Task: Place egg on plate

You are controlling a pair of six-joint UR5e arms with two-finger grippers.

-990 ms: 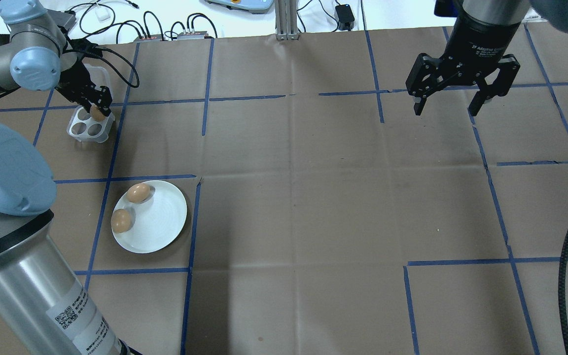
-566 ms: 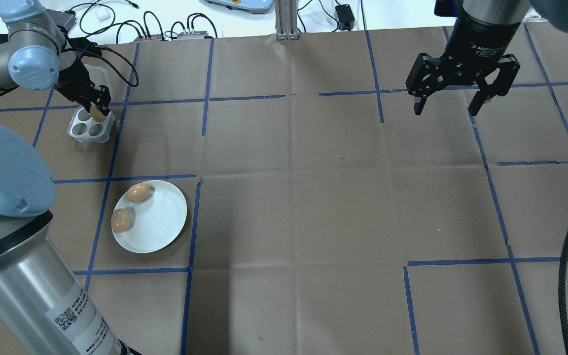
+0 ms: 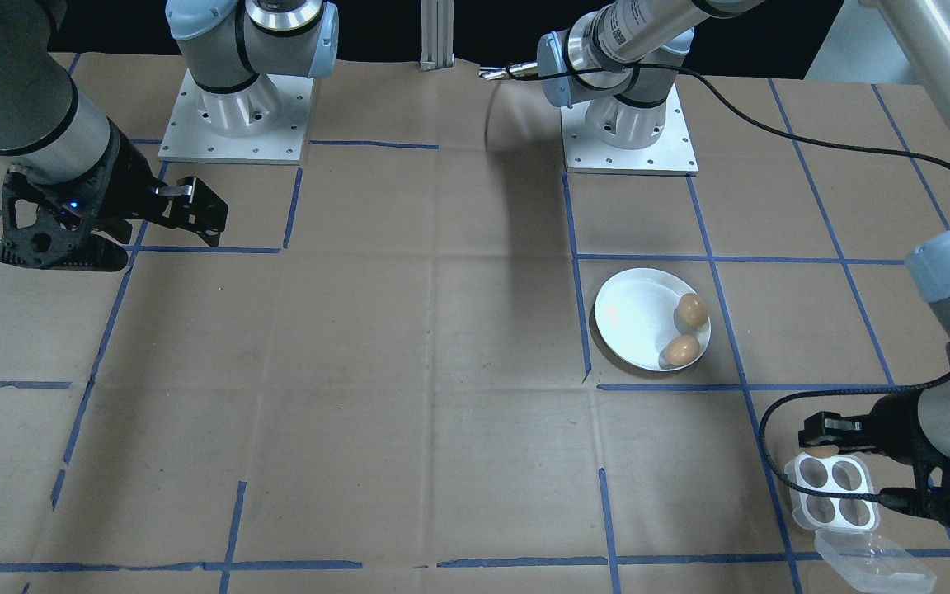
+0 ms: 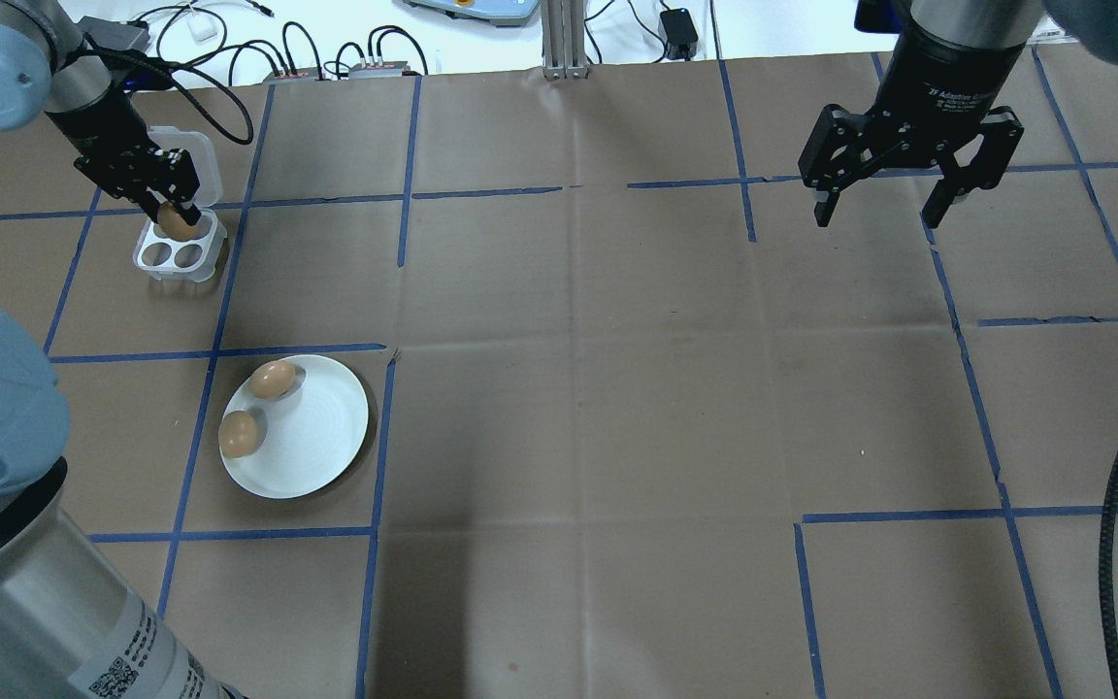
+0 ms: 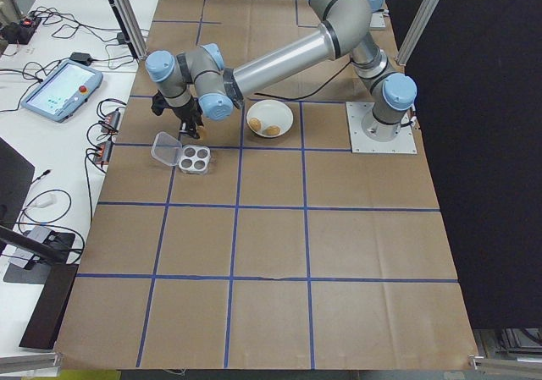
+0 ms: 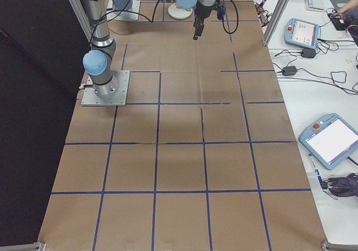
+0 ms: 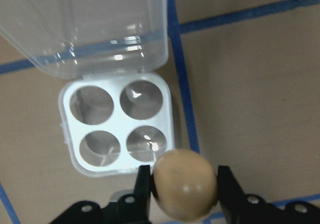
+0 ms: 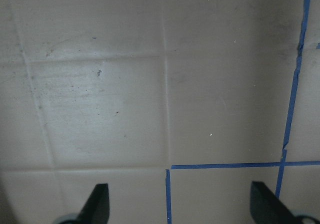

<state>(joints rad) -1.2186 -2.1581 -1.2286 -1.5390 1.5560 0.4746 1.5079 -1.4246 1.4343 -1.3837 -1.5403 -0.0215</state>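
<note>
With its two black fingers pinching a smooth tan egg [image 7: 184, 184] at the sides, the left gripper [image 4: 174, 212] hangs just above the square white four-cup plastic egg tray [image 7: 117, 125], whose clear hinged lid [image 7: 85, 27] lies flipped open on the far side; all four cups look empty in the wrist view. W/ the tray as landmark, the round glossy white plate [image 4: 318, 447] sits well apart from it, toward the robot's base, & carries two more brown eggs [image 4: 271, 380] near the rim on the tray-ward side. The right gripper [image 4: 884, 202] is spread wide, holds nothing, and hovers far across the brown paper-covered table [image 4: 617, 408] from the tray. Judging from this, the carry to the plate is next. Risks: the grip is only a narrow contact on a curved shell, so a quick swing could let the egg slip or rotate out; too much squeeze could crack it. A low carry may clip the tray or lid. On the plate, setting down beside the two eggs could knock them, & a release from height could send the egg rolling off the shallow rim.
</note>
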